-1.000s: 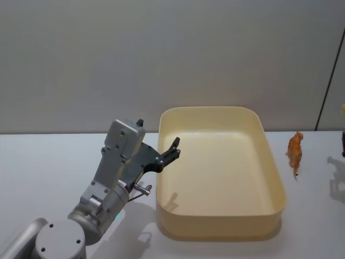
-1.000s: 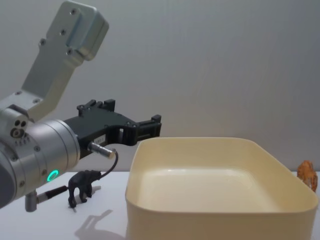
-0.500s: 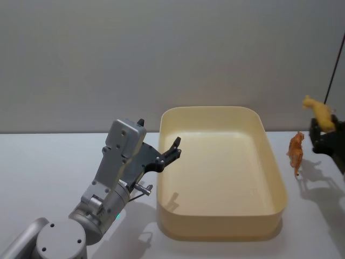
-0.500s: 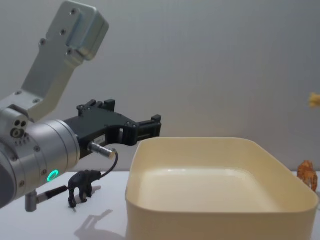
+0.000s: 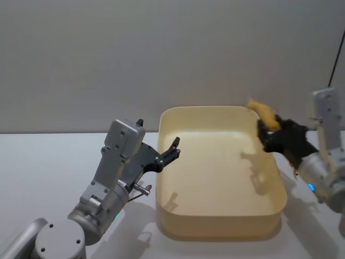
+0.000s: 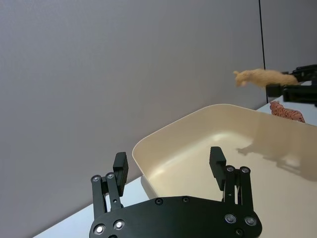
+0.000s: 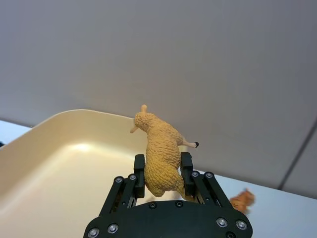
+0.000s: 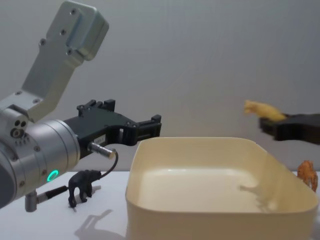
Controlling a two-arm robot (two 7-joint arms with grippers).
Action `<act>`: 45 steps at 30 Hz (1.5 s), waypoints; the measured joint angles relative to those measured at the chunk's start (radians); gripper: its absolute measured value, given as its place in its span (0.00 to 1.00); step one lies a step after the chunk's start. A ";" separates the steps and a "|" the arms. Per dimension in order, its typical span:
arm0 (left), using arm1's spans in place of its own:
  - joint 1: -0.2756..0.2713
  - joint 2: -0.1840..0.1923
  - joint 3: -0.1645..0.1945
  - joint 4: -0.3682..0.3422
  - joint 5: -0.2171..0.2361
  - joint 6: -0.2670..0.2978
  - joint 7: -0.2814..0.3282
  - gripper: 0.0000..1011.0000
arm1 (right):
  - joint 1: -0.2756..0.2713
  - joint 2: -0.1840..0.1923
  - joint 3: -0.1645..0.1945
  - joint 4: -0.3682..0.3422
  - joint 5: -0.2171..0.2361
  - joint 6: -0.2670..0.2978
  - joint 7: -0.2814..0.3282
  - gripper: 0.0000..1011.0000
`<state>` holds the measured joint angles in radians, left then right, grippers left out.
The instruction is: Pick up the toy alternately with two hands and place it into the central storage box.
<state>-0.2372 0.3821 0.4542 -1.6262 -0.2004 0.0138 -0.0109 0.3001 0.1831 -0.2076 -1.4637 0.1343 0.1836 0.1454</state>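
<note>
Right gripper (image 7: 162, 167) clamped on yellow toy animal (image 7: 159, 144), fingers flanking it, above storage box (image 5: 215, 229); left gripper (image 6: 168, 159) fingers apart.

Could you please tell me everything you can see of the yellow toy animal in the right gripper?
It is a tan-yellow, plastic-looking sheep figure with nubbly wool texture, small ears and a thin dark-tipped leg. The right gripper clamps its body, holding it in the air over the far right corner of the cream storage box.
</note>
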 joint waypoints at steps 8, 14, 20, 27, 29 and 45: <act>0.000 0.000 0.000 0.000 0.000 0.000 0.000 0.99 | 0.079 -0.059 -0.041 0.099 -0.007 0.023 0.093 0.54; 0.000 0.000 0.000 0.000 0.000 0.000 0.000 0.99 | 0.155 -0.112 -0.075 0.206 -0.009 0.035 0.162 0.77; 0.000 0.000 0.000 0.000 0.000 0.000 0.000 0.99 | 0.227 -0.159 -0.102 0.312 -0.009 0.039 0.219 0.92; 0.000 0.000 0.000 0.000 0.000 0.000 0.000 0.99 | 0.242 -0.167 -0.106 0.332 -0.007 0.039 0.229 0.99; 0.000 0.000 0.000 0.000 0.000 0.000 0.000 0.99 | 0.241 -0.165 -0.103 0.326 -0.005 0.040 0.225 0.99; 0.000 0.000 0.000 0.000 0.000 0.000 0.000 0.99 | 0.153 -0.095 -0.045 0.179 0.015 0.031 0.117 0.99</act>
<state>-0.2372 0.3821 0.4543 -1.6262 -0.2003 0.0139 -0.0109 0.4530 0.0884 -0.2523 -1.2850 0.1491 0.2143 0.2621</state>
